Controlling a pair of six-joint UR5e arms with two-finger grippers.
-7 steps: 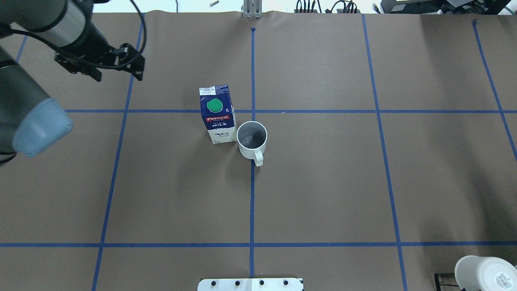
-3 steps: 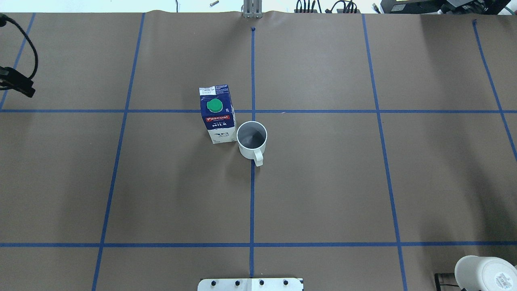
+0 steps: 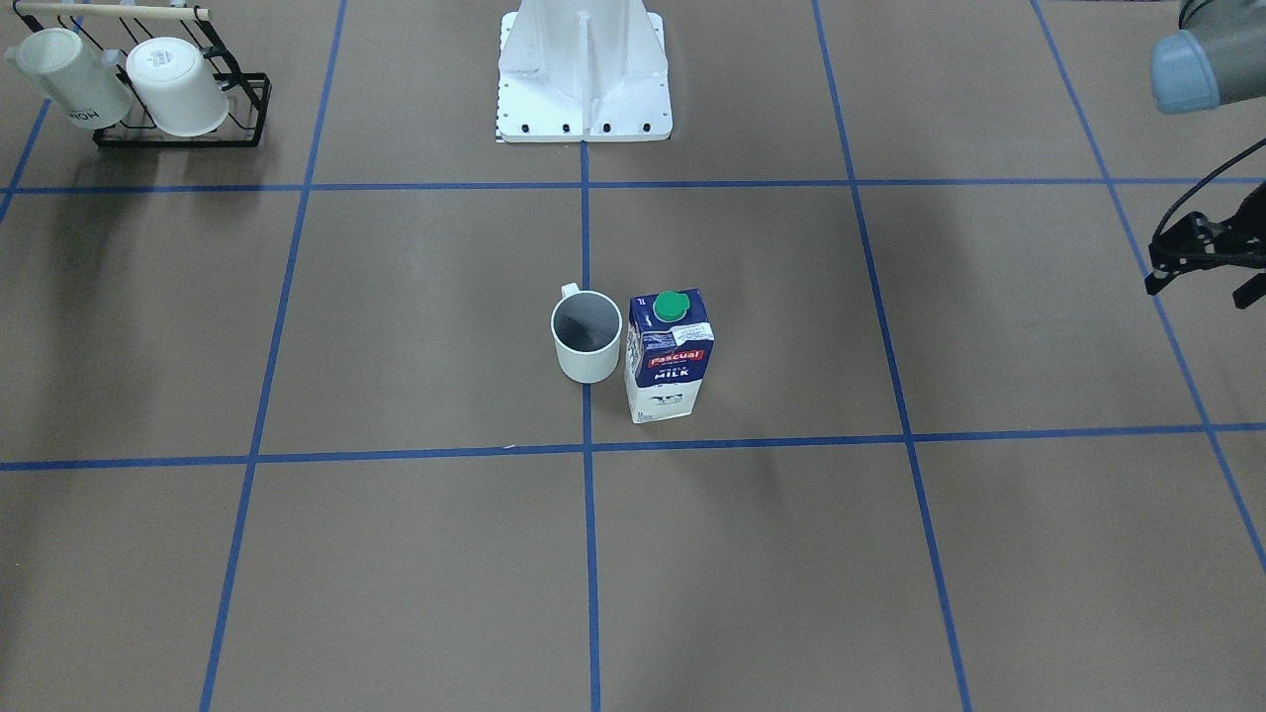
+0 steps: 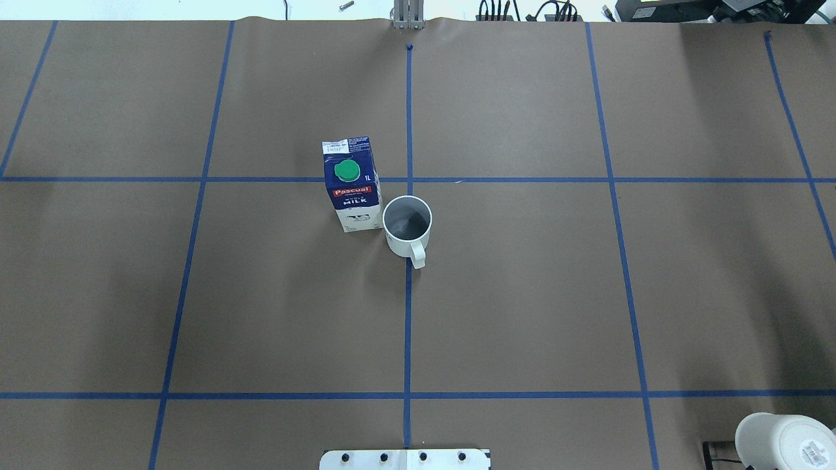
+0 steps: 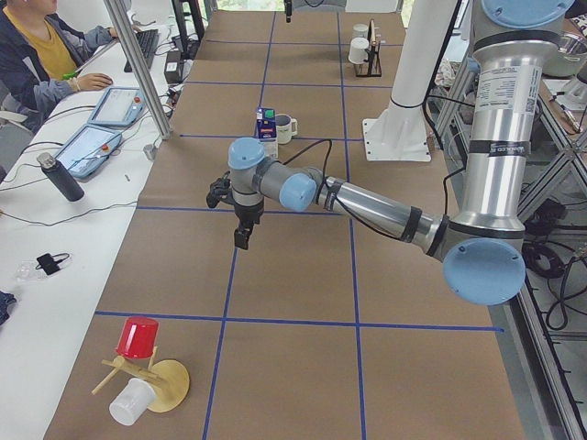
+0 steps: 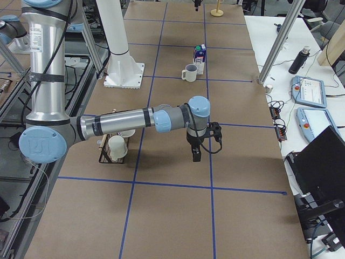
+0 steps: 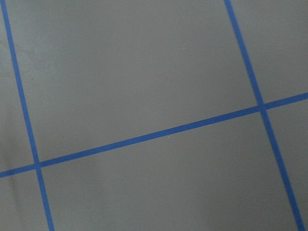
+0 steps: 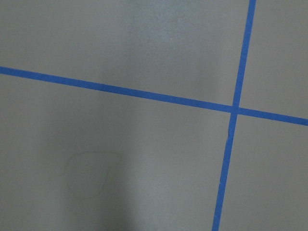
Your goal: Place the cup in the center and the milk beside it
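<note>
The cup (image 4: 406,225), plain white with a grey inside, stands upright on the central blue tape line (image 4: 407,307), its handle toward the robot. It also shows in the front-facing view (image 3: 587,336). The milk (image 4: 353,186), a blue and white Pascual carton with a green cap, stands upright right beside the cup, on the robot's left of it (image 3: 671,354). My left gripper (image 3: 1200,289) hangs far out at the table's left end, fingers apart and empty. My right gripper (image 6: 195,154) shows only in the exterior right view and at the top edge of the exterior left view, over bare paper far from both; I cannot tell its state.
A black rack (image 3: 178,133) holding two other white mugs stands by the robot's right side; one mug shows in the overhead view (image 4: 784,440). The white robot base (image 3: 584,79) stands behind the cup. A red cup on a wooden stand (image 5: 142,353) sits at the left end.
My left arm has drawn back to the left and left the overhead view. The milk and the cup have not moved.
</note>
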